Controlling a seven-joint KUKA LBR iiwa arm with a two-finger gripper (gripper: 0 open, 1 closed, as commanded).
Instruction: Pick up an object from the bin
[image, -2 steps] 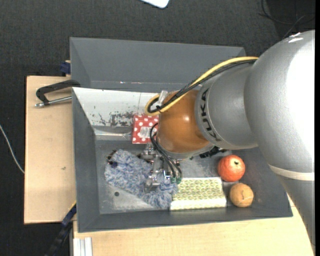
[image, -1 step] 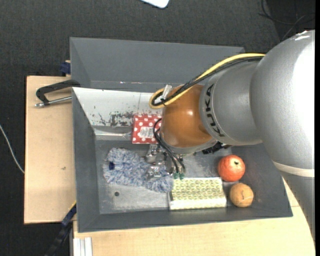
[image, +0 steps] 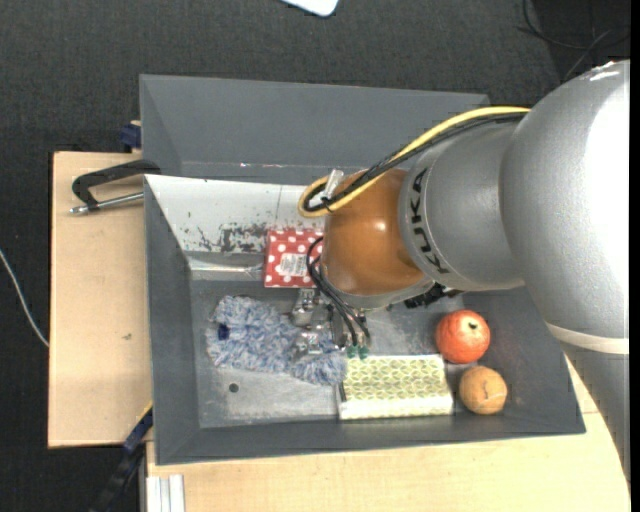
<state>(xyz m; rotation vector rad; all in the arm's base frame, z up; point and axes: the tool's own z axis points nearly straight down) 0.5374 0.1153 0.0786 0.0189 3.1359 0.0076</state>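
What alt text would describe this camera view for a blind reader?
A robot arm's gripper hangs over a blue-and-white fluffy cloth in a grey metal bin. Nearby lie a red white-dotted box, a green-patterned pad, a red apple and a brownish fruit.

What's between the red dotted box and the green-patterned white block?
In the camera view, the robot's hand sits between the red dotted box and the white block, over the right end of a blue-and-white fuzzy cloth.

Cloth (image: 250, 335) left of pad (image: 395, 385) — apple (image: 462, 335) right (box (image: 288, 258) behind).
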